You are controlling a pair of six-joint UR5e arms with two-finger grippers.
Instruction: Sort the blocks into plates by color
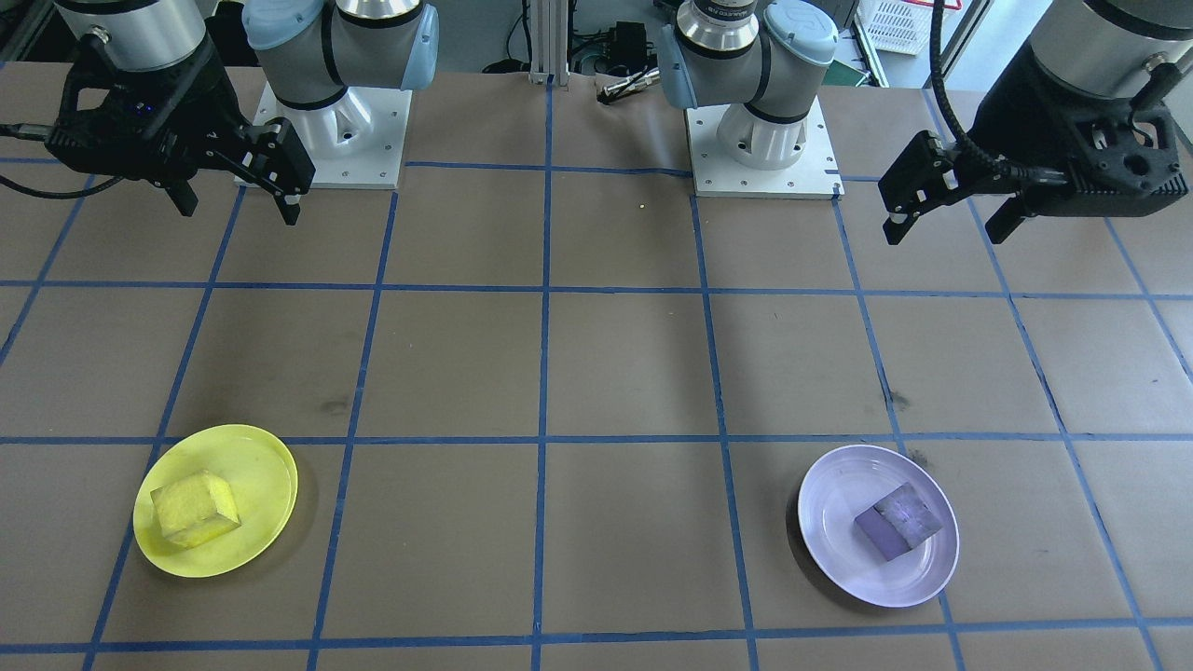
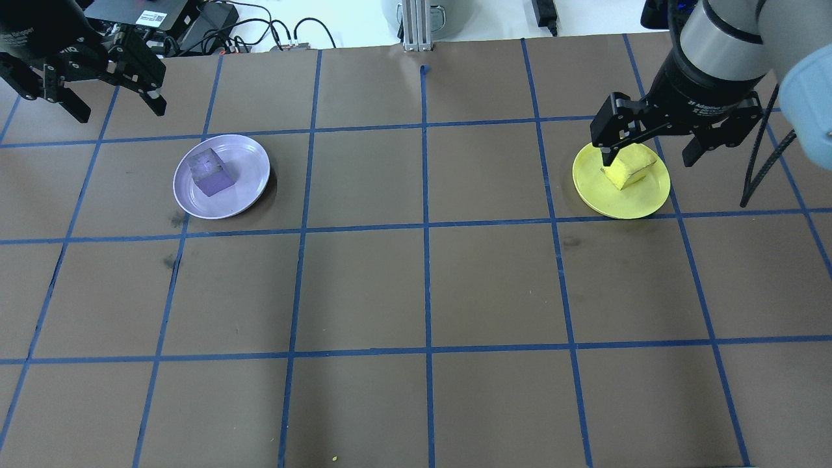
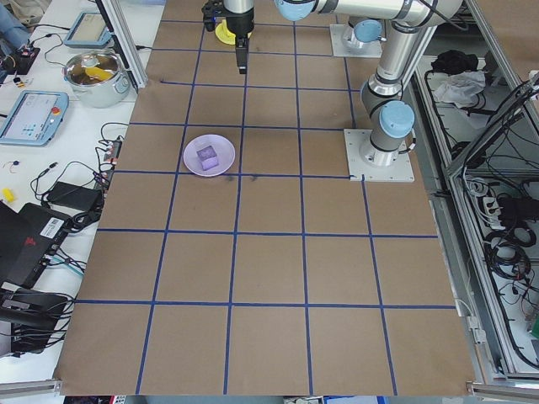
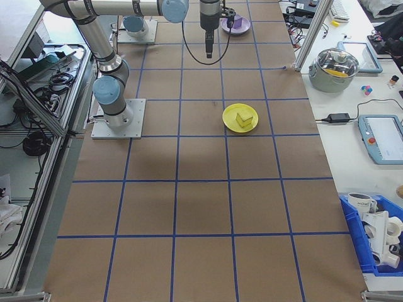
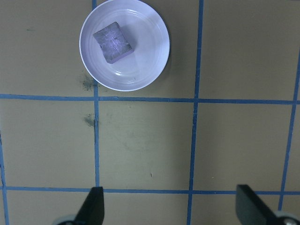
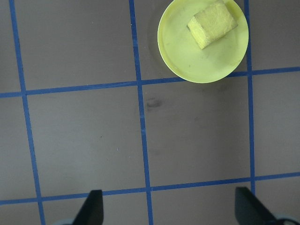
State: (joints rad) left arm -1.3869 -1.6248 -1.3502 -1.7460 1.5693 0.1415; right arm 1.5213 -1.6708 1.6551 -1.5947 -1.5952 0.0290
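Ahead of both raised, empty, open grippers [image 1: 238,191] [image 1: 941,219], sorted blocks [image 1: 194,508] [image 1: 898,520] need no regrasp; keep clear.

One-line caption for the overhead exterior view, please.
Sorting done: purple block in lavender plate, yellow block in yellow plate; left gripper and right gripper open, raised.
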